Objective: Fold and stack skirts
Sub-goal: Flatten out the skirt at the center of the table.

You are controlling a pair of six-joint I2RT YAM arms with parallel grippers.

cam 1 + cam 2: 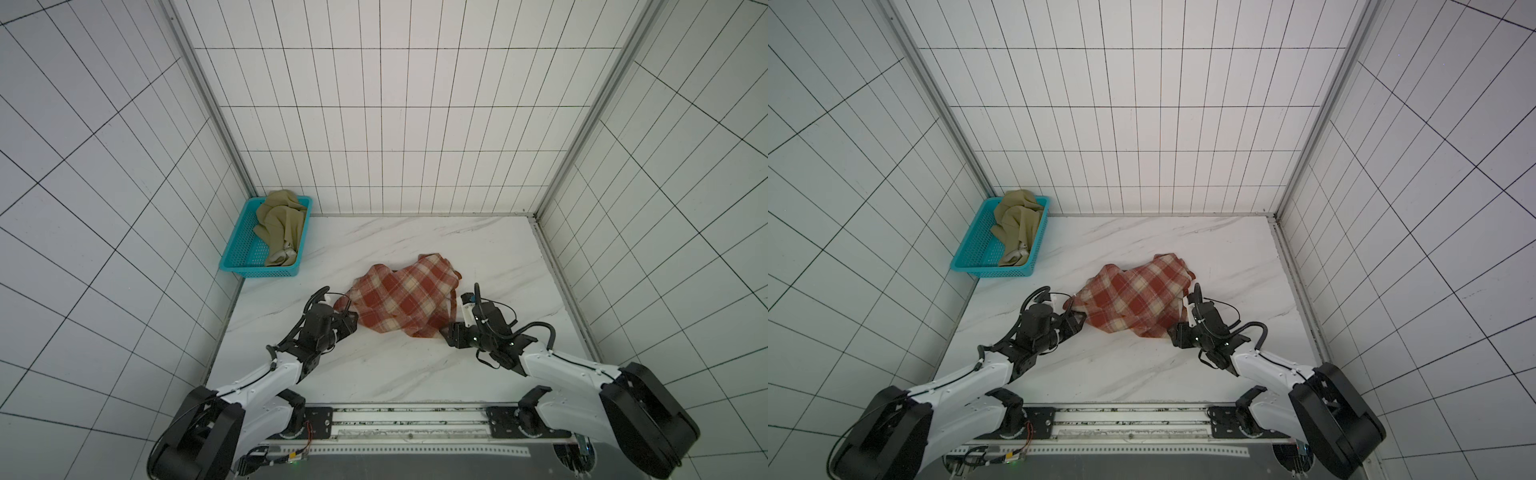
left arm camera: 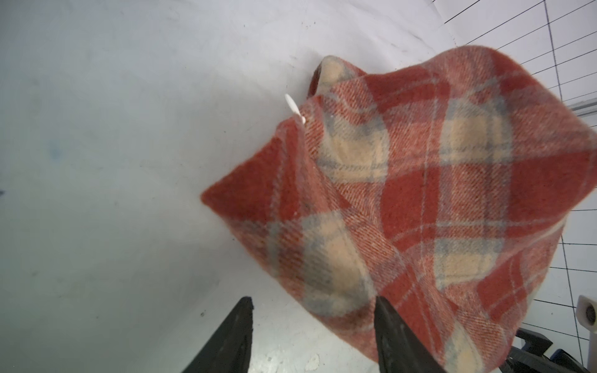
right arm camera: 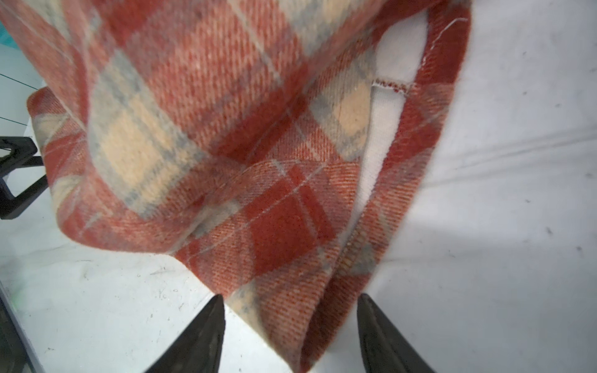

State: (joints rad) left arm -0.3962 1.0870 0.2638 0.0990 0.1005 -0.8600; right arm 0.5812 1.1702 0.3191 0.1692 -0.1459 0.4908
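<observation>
Plaid skirt [image 1: 405,297] lies crumpled mid-table [image 1: 374,365]; olive skirt [image 1: 280,224] is bunched in the teal basket [image 1: 257,272] at the far left corner. Left gripper [image 2: 313,298] sits at the plaid skirt's near left corner, fingers spread, cloth against one finger. Right gripper [image 3: 292,297] sits at the near right corner, fingers spread around a fold, not pinching.

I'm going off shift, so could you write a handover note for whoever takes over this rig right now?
Left claw: open at the plaid skirt's edge, gripping nothing.
Right claw: open, with a plaid corner between its fingers, not clamped.
The plaid skirt lies crumpled on the table. The olive skirt is crumpled in the basket.
Done: nothing folded yet.
Left: fold both skirts, then stack them.
</observation>
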